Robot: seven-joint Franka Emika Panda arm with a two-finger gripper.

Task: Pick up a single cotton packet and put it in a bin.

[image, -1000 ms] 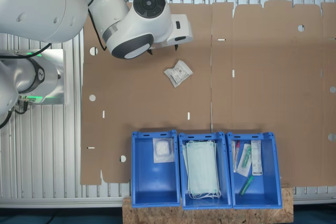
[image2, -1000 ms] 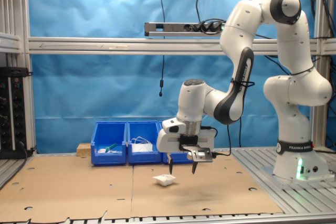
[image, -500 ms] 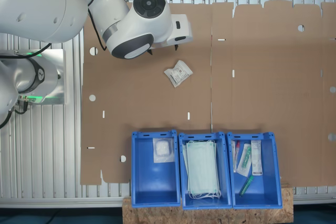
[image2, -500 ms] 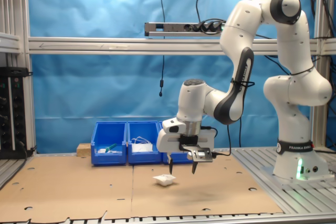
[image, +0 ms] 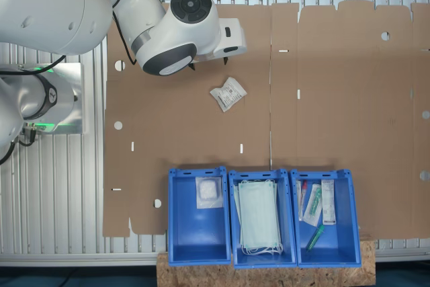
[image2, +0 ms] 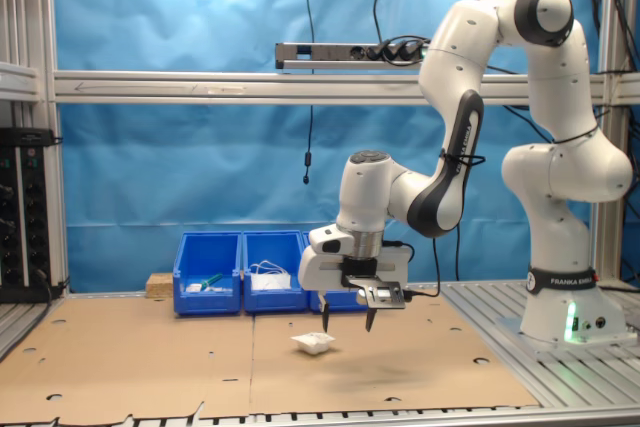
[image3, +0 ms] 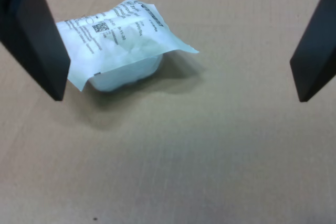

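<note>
In the first exterior view, the white arm (image: 101, 18) fills the upper left of the frame. Just below its wrist, near the frame's centre, the cotton packet (image: 228, 93) lies on the brown cardboard (image: 336, 99). Along the lower edge stand three blue bins: the bin (image: 198, 243) with one small white packet (image: 208, 192), then a mask bin (image: 262, 216), then a bin of slim packets (image: 322, 216).

In the second exterior view, the cotton packet (image2: 313, 344) sits at lower centre, with the gripper (image2: 348, 322) hovering just right of it and above the cardboard, its fingers apart and holding nothing.

In the wrist view, the cotton packet (image3: 118, 43) lies beside one dark finger (image3: 34, 35).
</note>
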